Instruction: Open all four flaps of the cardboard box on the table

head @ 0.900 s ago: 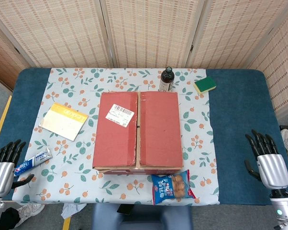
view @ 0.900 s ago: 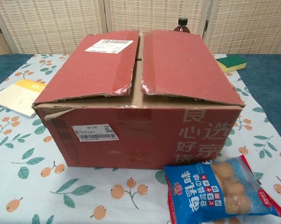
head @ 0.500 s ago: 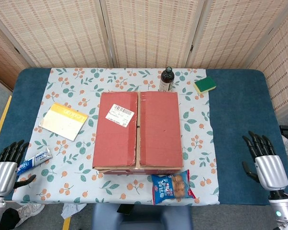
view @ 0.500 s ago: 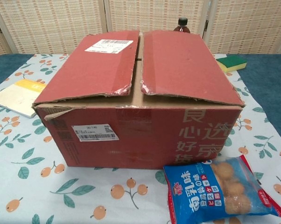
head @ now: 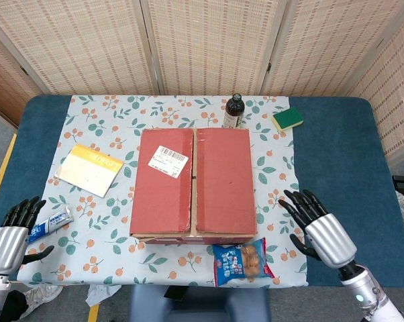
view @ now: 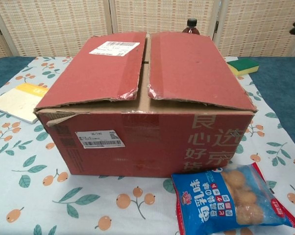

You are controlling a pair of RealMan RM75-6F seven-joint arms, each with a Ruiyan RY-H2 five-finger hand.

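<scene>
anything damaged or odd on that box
Yes: the box is worn. The near edges of both top flaps are torn and ragged by the centre seam, and the front left corner has a rip. Both flaps lie closed.

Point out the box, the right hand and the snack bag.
cardboard box (head: 219, 178), head view, right top flap.
right hand (head: 319, 230), head view, back of the hand.
snack bag (view: 228, 198), chest view, middle of its front.

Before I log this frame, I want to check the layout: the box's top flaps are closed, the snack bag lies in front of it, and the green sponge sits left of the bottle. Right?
Not quite. The green sponge sits right of the bottle, not left, as the head view shows. The rest holds: the box has its top flaps closed and the snack bag lies in front of it.
</scene>
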